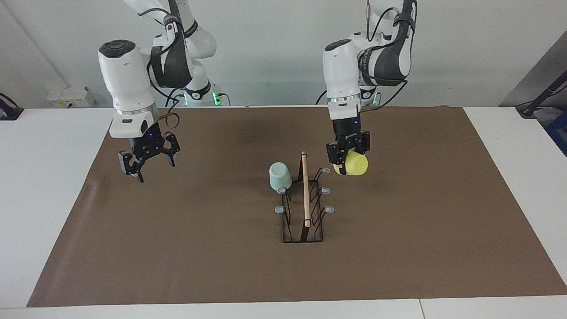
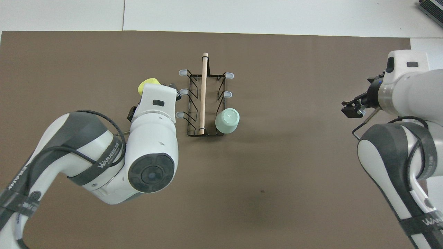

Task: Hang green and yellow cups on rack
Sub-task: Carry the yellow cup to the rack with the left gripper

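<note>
Left end effector [image 1: 347, 160] grips the yellow cup [image 1: 353, 165] beside the rack [image 1: 304, 199]; tip its mouth onto 1 free prong; right end effector [image 1: 144, 161] waits open.

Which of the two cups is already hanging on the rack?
The green cup, upturned on a rack prong; the yellow cup is in the left gripper.

Green cup [image 1: 280, 176] upturned on rack [image 1: 304, 208] prong; yellow cup [image 1: 353, 165] held beside rack.

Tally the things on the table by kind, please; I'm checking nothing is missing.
Cups: 2, green cup hung on a prong, yellow cup in the left gripper
Rack: 1
Total: 3
</note>
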You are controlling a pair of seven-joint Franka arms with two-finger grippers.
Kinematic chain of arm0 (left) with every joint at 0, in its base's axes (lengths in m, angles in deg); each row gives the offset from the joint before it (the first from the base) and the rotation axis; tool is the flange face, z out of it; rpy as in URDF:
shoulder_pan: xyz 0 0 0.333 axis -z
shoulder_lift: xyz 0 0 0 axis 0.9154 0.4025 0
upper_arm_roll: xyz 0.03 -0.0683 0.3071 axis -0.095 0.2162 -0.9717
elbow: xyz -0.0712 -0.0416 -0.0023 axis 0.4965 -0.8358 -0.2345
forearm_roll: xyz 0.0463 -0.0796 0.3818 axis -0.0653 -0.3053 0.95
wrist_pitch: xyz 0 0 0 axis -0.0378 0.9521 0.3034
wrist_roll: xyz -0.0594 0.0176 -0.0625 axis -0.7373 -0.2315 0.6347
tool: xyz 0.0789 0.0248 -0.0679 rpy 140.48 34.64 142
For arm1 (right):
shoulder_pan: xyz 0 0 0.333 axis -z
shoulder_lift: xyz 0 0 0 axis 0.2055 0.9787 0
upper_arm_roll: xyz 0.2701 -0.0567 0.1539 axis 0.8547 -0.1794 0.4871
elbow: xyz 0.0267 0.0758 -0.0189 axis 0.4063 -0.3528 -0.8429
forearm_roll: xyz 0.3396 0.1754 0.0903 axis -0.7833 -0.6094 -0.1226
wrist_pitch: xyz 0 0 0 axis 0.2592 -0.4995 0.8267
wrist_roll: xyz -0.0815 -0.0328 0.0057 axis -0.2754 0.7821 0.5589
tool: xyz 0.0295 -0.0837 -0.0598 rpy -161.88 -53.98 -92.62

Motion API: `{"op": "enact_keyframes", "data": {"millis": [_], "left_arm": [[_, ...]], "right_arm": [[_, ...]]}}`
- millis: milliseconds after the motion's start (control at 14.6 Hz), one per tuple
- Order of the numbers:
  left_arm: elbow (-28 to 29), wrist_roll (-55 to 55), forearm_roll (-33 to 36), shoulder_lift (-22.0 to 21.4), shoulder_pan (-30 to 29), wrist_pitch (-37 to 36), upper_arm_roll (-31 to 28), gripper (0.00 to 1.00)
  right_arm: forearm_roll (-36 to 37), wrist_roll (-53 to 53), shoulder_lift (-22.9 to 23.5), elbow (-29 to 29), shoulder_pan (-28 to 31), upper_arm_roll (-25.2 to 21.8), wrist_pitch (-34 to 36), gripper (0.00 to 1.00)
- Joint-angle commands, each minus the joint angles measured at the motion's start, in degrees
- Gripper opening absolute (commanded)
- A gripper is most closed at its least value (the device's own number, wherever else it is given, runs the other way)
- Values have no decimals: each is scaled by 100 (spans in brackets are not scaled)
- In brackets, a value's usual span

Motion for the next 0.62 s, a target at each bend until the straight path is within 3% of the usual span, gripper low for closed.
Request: {"op": "enact_keyframes", "data": {"millis": [0, 411, 548], "left_arm": [[68, 675, 454, 1, 105, 96, 54, 0], [261, 1703, 1375, 150, 228, -237, 266, 0], [393, 2264, 1797, 150, 272, -300, 318, 0]], "right_arm": [[446, -957, -34, 374, -9, 24, 622, 100], [289, -2988, 1, 1410, -9, 33, 2571, 100], [-245, -3699, -7, 1578, 26, 16, 3144, 100]]}}
